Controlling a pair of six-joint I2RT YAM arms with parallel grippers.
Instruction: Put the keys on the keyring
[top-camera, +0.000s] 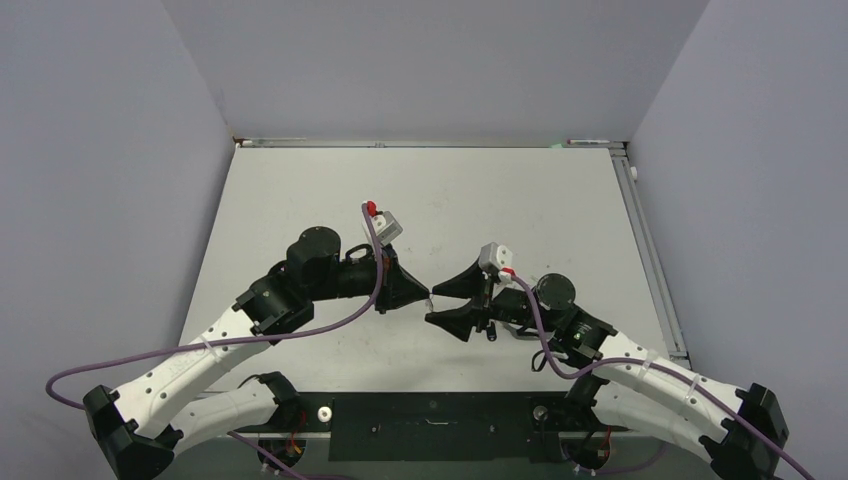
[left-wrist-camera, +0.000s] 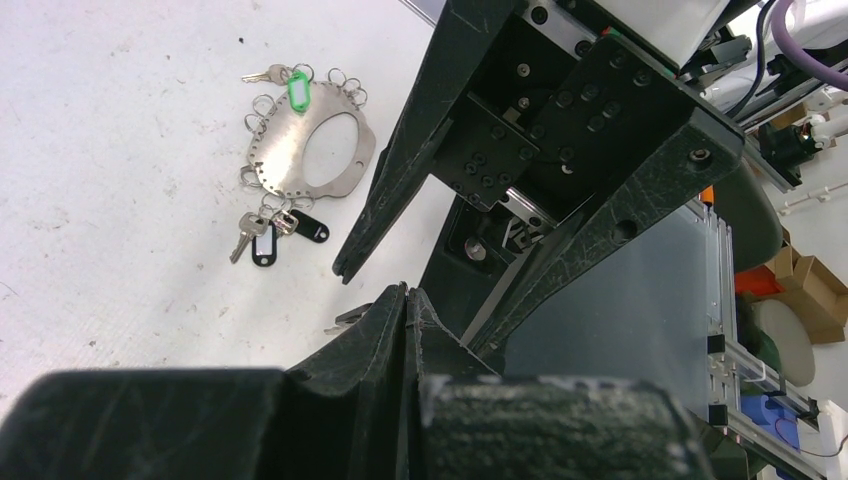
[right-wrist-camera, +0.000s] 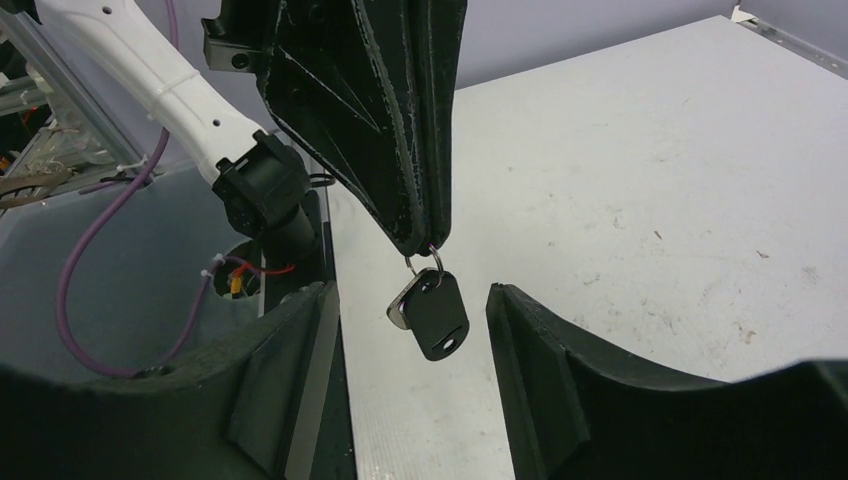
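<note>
Two grippers tip to tip: left gripper clenched on the loop of a black-headed key, dangling long axis vertical, squarely between parted fingers of right gripper, untouched; keyring flat on table, apart.

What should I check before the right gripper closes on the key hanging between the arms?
1. Left gripper shut on the small ring that carries the key: ok.
2. Right gripper open, one finger on each side of the key: ok.
3. Key hangs free and touches neither right finger: ok.
4. Keyring lies flat on the table, apart from both grippers: ok.
5. Small ring spread open enough to thread: cannot tell.
</note>
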